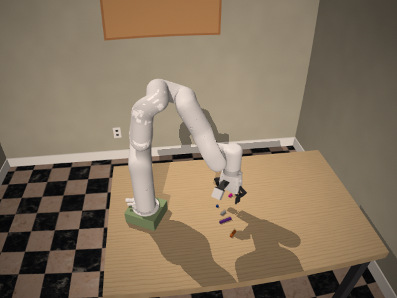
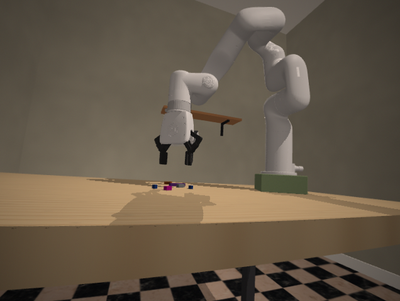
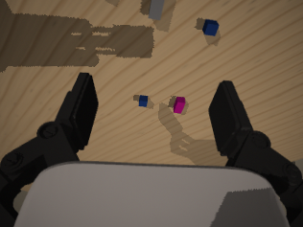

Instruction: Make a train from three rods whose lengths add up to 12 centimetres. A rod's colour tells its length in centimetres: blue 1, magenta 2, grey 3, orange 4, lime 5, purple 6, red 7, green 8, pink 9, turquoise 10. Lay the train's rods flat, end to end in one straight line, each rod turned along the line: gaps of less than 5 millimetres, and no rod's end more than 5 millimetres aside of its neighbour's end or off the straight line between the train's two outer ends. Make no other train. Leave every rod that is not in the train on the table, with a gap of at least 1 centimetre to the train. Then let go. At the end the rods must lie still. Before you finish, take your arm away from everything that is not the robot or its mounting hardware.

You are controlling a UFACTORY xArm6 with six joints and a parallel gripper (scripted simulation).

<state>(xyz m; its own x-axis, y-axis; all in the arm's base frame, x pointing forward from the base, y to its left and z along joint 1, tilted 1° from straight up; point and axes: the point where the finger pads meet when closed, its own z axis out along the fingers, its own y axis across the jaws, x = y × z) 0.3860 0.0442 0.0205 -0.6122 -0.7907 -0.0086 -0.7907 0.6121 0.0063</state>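
My gripper (image 2: 176, 160) is open and empty and hangs well above the table. In the wrist view (image 3: 155, 102) a magenta rod (image 3: 179, 104) and a small blue rod (image 3: 143, 101) lie side by side on the table under the open fingers, a small gap apart. A second blue rod (image 3: 210, 27) and the end of a grey rod (image 3: 156, 8) lie farther off. From the top view the magenta rod (image 1: 230, 195), a blue rod (image 1: 217, 206), the grey rod (image 1: 223, 212), a purple rod (image 1: 225, 220) and an orange rod (image 1: 233, 233) lie in a loose row, all apart.
The arm's green base (image 1: 146, 215) stands at the table's left side. The rods sit near the table's middle, and the table edges are far from them. The arm's shadow falls over the orange rod.
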